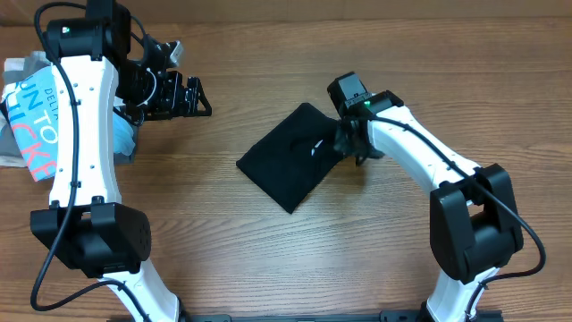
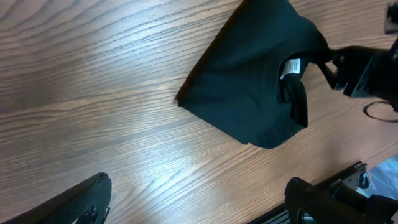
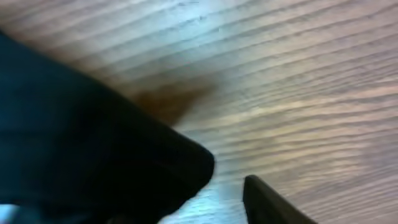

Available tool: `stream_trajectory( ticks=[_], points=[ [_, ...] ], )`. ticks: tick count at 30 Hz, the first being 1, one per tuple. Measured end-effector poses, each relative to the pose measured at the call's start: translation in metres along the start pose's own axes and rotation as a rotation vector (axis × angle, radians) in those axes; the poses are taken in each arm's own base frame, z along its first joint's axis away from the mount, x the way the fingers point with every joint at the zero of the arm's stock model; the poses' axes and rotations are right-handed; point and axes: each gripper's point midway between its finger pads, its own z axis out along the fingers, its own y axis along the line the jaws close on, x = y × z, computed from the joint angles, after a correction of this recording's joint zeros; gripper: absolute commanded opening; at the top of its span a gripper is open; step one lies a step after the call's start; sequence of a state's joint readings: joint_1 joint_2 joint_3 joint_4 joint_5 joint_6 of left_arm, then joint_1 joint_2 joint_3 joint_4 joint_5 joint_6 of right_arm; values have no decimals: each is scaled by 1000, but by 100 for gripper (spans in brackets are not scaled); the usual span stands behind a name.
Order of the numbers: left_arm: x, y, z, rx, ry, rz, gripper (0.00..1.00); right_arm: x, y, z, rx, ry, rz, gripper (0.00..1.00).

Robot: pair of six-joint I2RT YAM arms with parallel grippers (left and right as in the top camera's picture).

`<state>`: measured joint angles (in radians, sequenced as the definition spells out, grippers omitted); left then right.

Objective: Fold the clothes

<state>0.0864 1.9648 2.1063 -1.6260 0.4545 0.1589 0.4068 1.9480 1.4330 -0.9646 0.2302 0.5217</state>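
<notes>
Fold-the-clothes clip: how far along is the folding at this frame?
Looks done: the black T-shirt lies as a compact folded rectangle mid-table, neck tag showing. In hand: the right gripper sits at its right edge; whether it pinches fabric is unclear. The left gripper is open and off to the side. Left: possibly a final fold or tidy, then release.

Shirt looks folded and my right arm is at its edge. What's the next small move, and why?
Probably close the right gripper again and keep it down at the shirt's edge. The black T-shirt lies as a compact folded rectangle, and the fingers sit at its edge by the neck tag; whether they pinch cloth I cannot tell, so a sideways pull might undo the fold.
</notes>
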Motion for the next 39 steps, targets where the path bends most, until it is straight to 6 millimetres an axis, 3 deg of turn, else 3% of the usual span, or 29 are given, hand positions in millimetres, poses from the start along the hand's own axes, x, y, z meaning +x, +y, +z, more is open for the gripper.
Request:
stream_trajectory(
  ticks=[6,12,14,18,20,23,27,32,39],
  points=[
    [0,0,0,1,1,-1,92,28,-35,-4,134,123,-18,61],
    [0,0,0,0,1,-1,92,28,-50,-13,155,156,47,61],
    [0,0,0,0,1,0,92,18,-42,-26,94,128,57,61],
    [0,0,0,0,0,0,92,-7,3,-77,-205,42,12,61],
    [0,0,0,0,0,0,92,-7,22,-106,-353,34,-19,61],
    [0,0,0,0,0,0,92,6,38,-124,-465,70,-61,61],
    [-1,0,0,0,-3,2,92,35,58,-118,-523,159,-120,62],
    [-1,0,0,0,-3,2,92,77,85,-95,-543,257,-186,62],
    [-1,0,0,0,-3,1,93,96,93,-67,-543,294,-133,60]
  ],
)
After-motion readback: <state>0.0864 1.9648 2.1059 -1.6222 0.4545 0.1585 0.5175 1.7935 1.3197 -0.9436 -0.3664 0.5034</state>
